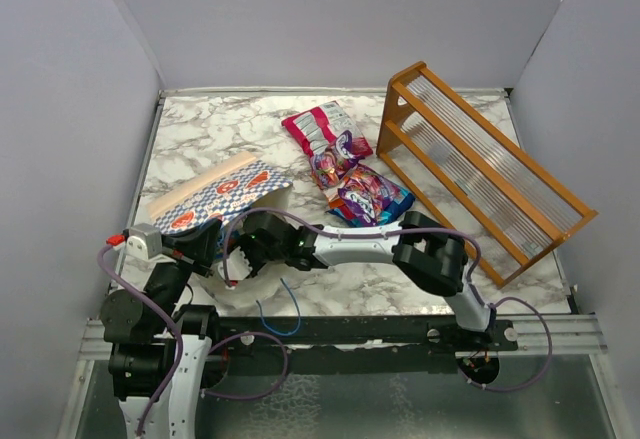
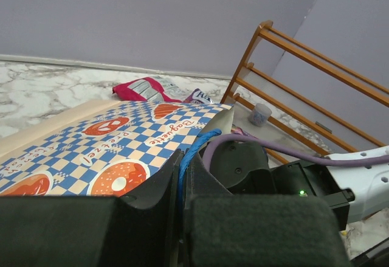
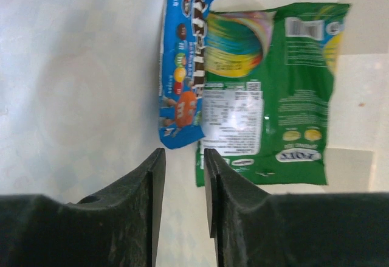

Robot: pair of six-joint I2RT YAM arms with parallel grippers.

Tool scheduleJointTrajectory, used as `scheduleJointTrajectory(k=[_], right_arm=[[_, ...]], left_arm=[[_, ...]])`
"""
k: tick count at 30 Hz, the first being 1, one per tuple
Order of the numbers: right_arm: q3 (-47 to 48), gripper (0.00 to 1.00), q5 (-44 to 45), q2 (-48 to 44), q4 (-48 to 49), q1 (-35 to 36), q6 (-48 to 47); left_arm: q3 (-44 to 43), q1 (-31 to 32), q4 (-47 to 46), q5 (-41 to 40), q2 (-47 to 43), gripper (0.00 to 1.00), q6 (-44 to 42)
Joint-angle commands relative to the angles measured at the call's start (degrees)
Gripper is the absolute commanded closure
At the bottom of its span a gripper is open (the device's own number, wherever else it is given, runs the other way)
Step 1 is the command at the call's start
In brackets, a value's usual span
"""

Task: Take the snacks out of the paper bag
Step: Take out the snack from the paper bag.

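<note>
Paper bag (image 1: 225,194): lies on its side with its mouth turned to the right gripper (image 3: 182,157), which is inside that mouth; the cream inner wall surrounds the claw.
Right claw: jaws a little apart, nothing between them.
Blue packet (image 3: 181,72): straight ahead of the right claw, its near end just beyond the fingertips and a touch left of the gap.
Green packet (image 3: 267,90): ahead and to the claw's right, edge touching the blue one.
Long axis: both packets run lengthwise away from the claw, along its line of reach, so each presents a short end first.
Nearer arm: the right one, by a wide margin.
Left gripper (image 1: 208,242): jaws together at the bag's near lip, beside the right wrist; whether paper is pinched between them cannot be told.
Already out: three packets, pink-and-white (image 1: 318,127), purple (image 1: 338,159) and another (image 1: 372,197), well behind the right claw on the marble table (image 1: 200,129).
Judgement: a short advance with wider jaws would suit the blue packet's near end.
</note>
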State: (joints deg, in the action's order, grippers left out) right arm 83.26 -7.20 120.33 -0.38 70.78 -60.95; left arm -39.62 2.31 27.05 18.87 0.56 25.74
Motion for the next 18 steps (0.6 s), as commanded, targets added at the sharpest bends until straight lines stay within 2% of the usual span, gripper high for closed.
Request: scheduleJointTrajectory(k=[1,10,18], right_arm=[[4.62,0.60,1.69,3.82,-3.58,-0.12,-2.57],[9.16,0.50,2.94,7.86,-4.53,-0.12,-2.01],[12.28,0.48,3.55,10.99,-5.58,-0.09,-2.42]], left_arm=[[0.10,-0.46,-2.82,3.58,-1.00,1.00,-1.15],[0.06,-0.46,-3.42,5.51,-1.10,1.00,-1.54],[-0.06,-0.46,-3.60,6.42,-1.08,1.00,-1.60]])
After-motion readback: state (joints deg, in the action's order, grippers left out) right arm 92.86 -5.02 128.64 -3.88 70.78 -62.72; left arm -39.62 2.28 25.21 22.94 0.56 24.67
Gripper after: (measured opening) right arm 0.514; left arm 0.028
